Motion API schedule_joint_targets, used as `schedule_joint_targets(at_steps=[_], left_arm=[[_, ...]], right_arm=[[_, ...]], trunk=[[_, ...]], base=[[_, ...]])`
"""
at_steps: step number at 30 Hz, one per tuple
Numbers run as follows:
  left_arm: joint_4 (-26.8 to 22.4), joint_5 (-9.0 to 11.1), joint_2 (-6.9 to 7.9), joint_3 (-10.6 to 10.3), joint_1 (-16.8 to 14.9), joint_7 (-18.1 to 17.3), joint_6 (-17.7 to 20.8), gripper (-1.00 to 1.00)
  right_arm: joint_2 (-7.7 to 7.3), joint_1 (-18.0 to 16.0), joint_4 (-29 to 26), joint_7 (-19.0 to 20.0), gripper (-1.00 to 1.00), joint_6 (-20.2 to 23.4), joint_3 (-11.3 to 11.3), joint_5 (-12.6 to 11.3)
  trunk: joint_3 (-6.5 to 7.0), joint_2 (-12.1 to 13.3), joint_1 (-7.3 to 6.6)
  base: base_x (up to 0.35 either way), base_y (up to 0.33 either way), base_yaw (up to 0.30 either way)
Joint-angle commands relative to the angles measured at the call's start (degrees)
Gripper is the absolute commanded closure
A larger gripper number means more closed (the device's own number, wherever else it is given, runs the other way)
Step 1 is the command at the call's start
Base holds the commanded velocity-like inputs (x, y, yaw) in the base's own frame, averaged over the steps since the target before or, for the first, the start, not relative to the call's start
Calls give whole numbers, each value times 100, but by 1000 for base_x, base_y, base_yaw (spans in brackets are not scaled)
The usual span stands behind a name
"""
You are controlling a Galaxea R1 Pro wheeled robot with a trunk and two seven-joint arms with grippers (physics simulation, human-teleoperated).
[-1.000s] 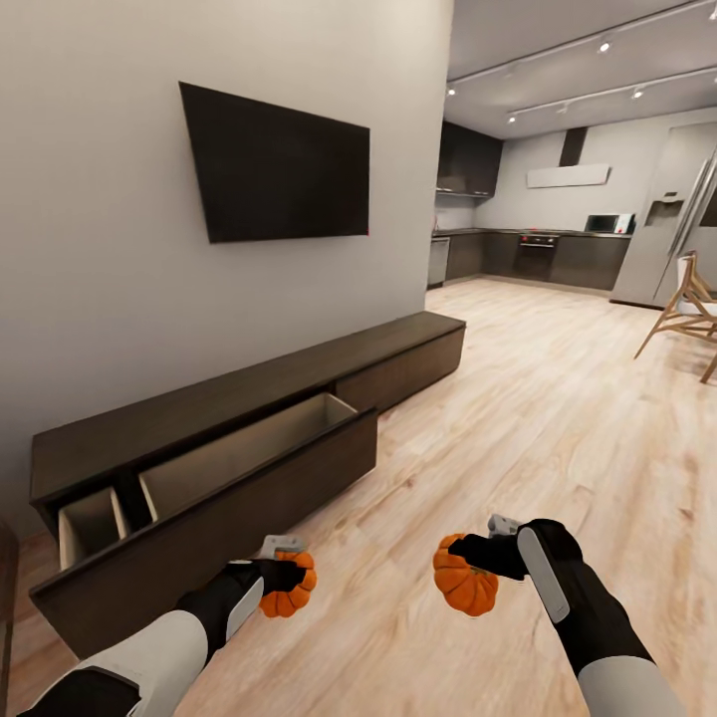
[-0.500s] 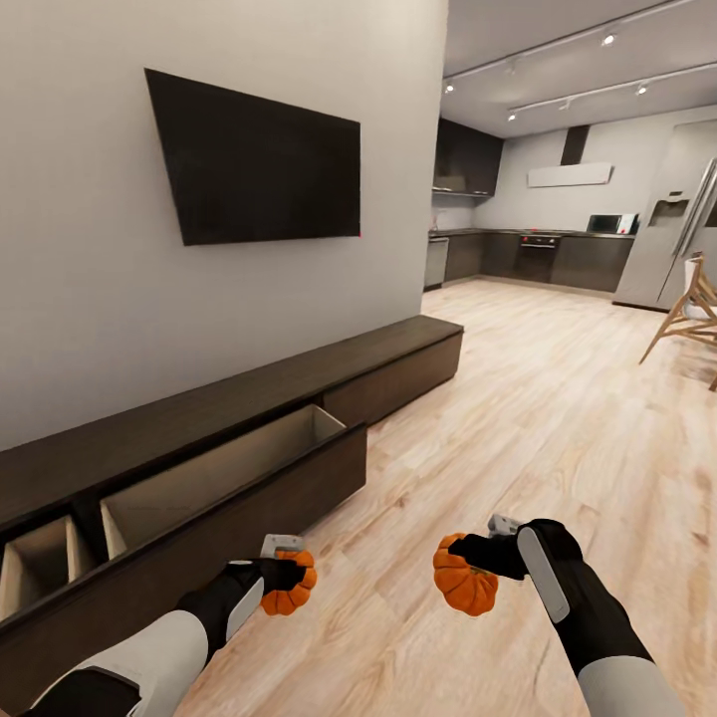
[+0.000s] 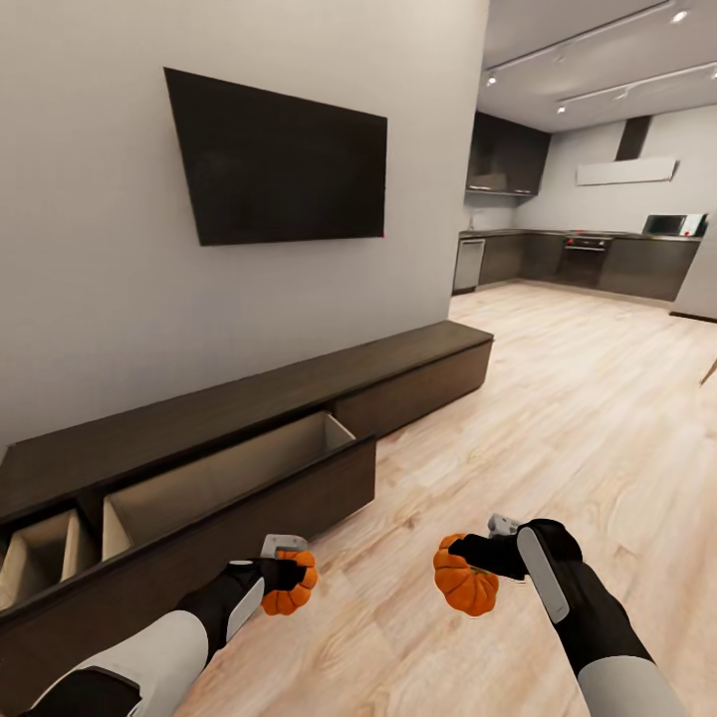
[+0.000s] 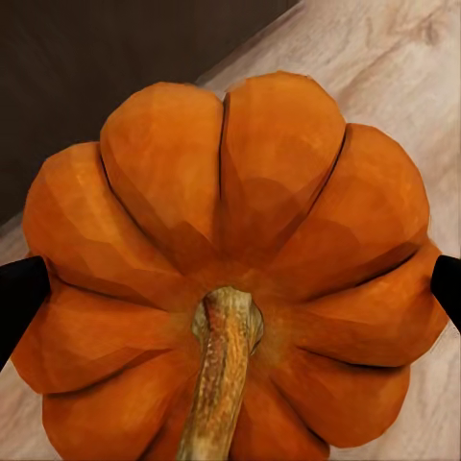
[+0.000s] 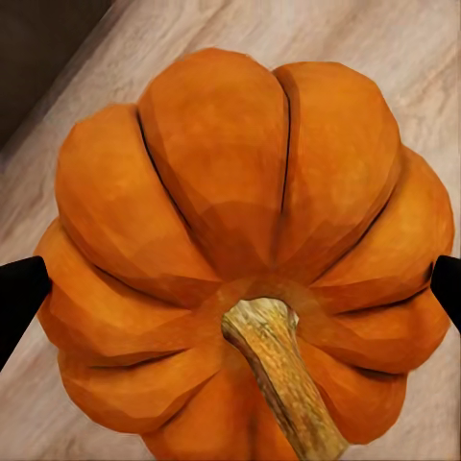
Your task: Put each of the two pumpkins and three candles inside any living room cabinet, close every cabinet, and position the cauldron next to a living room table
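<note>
With one pumpkin pinched in the left gripper and the other pumpkin in the right gripper, both are held above the floor beside the open-drawered cabinet, nothing yet stowed.

The head camera is swinging back to the left, so the whole view is sliding right: the TV and cabinet are shifting rightward in the head view, the kitchen is drifting toward the right edge, and the chair and fridge are passing out of frame.
</note>
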Motion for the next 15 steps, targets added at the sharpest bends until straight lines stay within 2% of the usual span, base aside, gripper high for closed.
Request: schedule_joint_targets(at_steps=[1,10,15], left_arm=[[-5,56,2,-37,-5,7,27,100],[-5,56,1,-38,-5,7,27,100],[-7,56,3,-38,-5,7,27,100]], right_arm=[[-2,-2,-6,-40,100,15,-2,-92],[-2,-2,-6,-40,100,15,-2,-82],[-2,-2,-6,-40,100,15,-2,-81]], trunk=[[-6,-3,1],[-6,-3,1],[-6,-3,1]], base=[[183,-269,290],[164,-274,291],[136,-193,292]])
